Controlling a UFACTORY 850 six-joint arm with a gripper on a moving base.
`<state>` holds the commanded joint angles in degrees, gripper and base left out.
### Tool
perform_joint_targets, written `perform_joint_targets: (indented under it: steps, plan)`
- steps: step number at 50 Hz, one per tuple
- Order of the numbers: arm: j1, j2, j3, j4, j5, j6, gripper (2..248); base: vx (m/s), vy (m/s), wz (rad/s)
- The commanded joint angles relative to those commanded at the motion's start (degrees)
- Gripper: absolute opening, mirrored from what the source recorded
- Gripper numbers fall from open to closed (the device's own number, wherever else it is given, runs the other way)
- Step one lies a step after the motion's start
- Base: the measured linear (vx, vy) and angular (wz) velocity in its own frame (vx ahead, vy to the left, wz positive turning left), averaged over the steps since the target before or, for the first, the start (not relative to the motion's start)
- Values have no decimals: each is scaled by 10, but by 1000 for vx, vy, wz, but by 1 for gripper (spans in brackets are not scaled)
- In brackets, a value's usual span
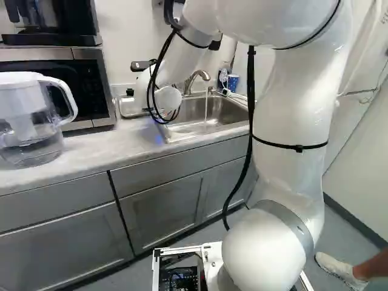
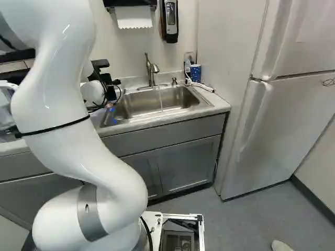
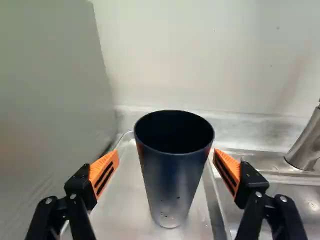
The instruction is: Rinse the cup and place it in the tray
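Note:
In the right base view the gripper (image 2: 108, 79) is mostly hidden behind the arm, with only some black parts showing. The wrist view has the gripper (image 3: 166, 152) open, its orange pads standing on either side of a dark blue cup (image 3: 170, 175). The cup is upright on a metal tray (image 3: 125, 200), with a clear gap to one finger and the other very near its rim. Neither finger grips it. In the left base view part of the tray (image 1: 128, 108) shows beside the sink (image 1: 188, 112); the cup cannot be made out there.
Water runs from the faucet (image 1: 195, 77) into the sink. A microwave (image 1: 85, 73) flanks the tray, with a water pitcher (image 1: 30, 115) in front of it. A blue patterned cup (image 2: 195, 72) stands behind the sink, near the fridge (image 2: 282, 115). A person's foot (image 1: 339, 268) is at the right.

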<state>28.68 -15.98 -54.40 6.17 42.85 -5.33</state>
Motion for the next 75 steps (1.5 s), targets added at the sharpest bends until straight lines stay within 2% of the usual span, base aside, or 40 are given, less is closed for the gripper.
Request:
perform_joint_targets:
  steps: [38,75]
  plan:
    - [-2,32,-11,0,-4,0,247,0,0,0]
    - [-25,84,0,0,-56,0,247,0,0,0]
